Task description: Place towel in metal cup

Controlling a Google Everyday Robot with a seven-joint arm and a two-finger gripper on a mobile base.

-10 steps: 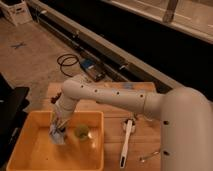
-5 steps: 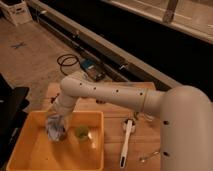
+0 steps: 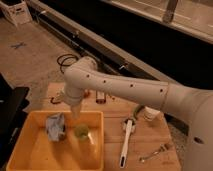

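the towel is a crumpled grey-white wad lying in the left half of the yellow bin, close to the back wall. it is bunched rather than spread, so it has only a weak long axis, running roughly from the bin's back wall toward the front, and it stands slightly higher than wide. no print or label can be read on it.

just to its right, near the middle of the bin, sits a small round greenish thing that may be the cup; its material cannot be told. towel and this object lie near each other but apart.

the white arm reaches in from the right, bends at an elbow above the bin's back edge and drops down. the tool hangs at the lower end, over the back wall between the towel and the round thing. i cannot tell how it is set or whether it touches anything.

on the wooden counter right of the bin lie a white-handled brush pointing front to back, a small metal utensil, and a white cup-like object. no writing is legible anywhere.
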